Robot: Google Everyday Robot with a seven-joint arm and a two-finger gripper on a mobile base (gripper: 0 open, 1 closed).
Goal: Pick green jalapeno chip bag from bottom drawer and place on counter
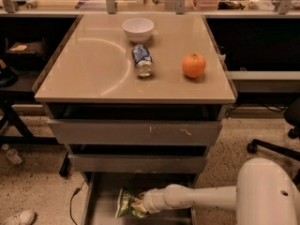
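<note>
Green jalapeno chip bag low in the pulled-out bottom drawer, gripper down against it for a lift to the counter, hold impossible to tell.

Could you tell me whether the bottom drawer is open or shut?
Open: the bottom drawer is pulled out, gripper at chip bag inside.

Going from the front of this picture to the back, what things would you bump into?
gripper at the green jalapeno chip bag in the bottom drawer → orange on the counter → white bowl
</note>
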